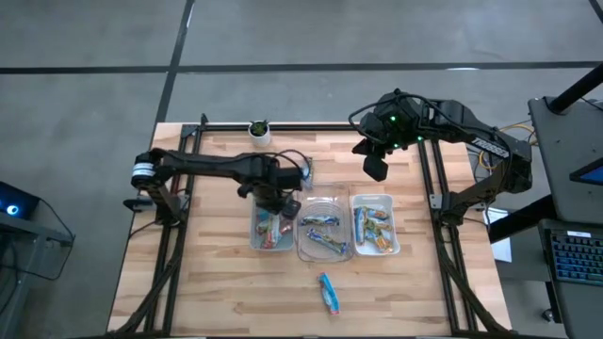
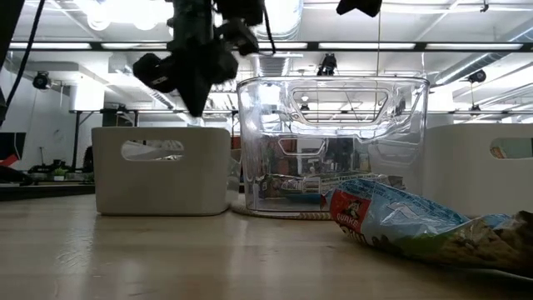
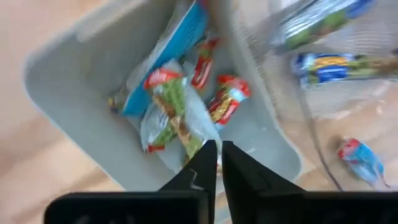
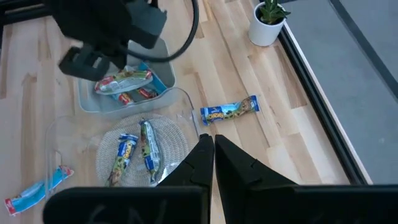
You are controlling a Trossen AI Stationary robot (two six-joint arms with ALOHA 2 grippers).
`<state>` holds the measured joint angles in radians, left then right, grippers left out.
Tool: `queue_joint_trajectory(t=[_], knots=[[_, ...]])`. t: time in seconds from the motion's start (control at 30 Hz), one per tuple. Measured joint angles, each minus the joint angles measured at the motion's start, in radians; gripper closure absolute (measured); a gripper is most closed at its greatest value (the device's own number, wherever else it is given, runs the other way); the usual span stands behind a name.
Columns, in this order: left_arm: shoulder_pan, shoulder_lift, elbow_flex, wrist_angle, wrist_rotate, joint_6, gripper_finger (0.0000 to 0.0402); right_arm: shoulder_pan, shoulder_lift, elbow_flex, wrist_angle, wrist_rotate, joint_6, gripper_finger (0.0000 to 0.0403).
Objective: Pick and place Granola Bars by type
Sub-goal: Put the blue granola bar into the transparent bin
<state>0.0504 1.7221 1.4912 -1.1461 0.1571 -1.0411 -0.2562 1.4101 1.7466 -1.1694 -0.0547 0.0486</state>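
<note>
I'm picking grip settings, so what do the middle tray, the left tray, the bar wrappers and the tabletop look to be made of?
Middle tray: clear, glossy, probably hard plastic; the room shows through its walls.
Left tray: opaque pale matte, likely plastic, with a moulded handle slot.
Bar wrapper: thin shiny film, crinkled with glints, probably foil-lined plastic.
Tabletop: light wood planks with visible grain and joints, smooth finish.

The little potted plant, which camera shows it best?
The right wrist view: the potted plant stands whole and unobstructed there, white pot and green leaves, on the wood near the table's edge rail. The high view shows it only as a tiny shape from above at the table's far edge. The low and left wrist views do not show it.
</note>
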Motion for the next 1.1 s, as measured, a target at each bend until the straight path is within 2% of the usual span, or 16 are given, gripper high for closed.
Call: queue_joint_trajectory(t=[0.17, 0.37, 0.53, 0.7, 0.93, 1.1], knots=[[0.010, -0.063, 0.064, 0.005, -0.076, 0.223, 0.0401, 0.000, 0.002, 0.000, 0.002, 0.000, 0.010, 0.0394], [0.013, -0.136, 0.191, 0.048, -0.262, 0.569, 0.0401, -0.006, 0.006, 0.000, 0.007, 0.000, 0.056, 0.0394], [0.021, -0.184, 0.258, 0.104, -0.378, 0.752, 0.0401, -0.006, 0.006, 0.000, 0.030, 0.000, 0.095, 0.0394], [0.063, -0.222, 0.256, 0.125, -0.387, 0.831, 0.0401, -0.006, 0.014, 0.000, 0.045, -0.001, 0.133, 0.0394], [0.133, -0.244, 0.256, 0.113, -0.375, 0.848, 0.0401, -0.017, 0.037, 0.000, 0.057, -0.002, 0.204, 0.0394], [0.193, -0.244, 0.256, 0.111, -0.319, 0.902, 0.0401, -0.048, 0.068, 0.000, 0.076, -0.018, 0.266, 0.0394]])
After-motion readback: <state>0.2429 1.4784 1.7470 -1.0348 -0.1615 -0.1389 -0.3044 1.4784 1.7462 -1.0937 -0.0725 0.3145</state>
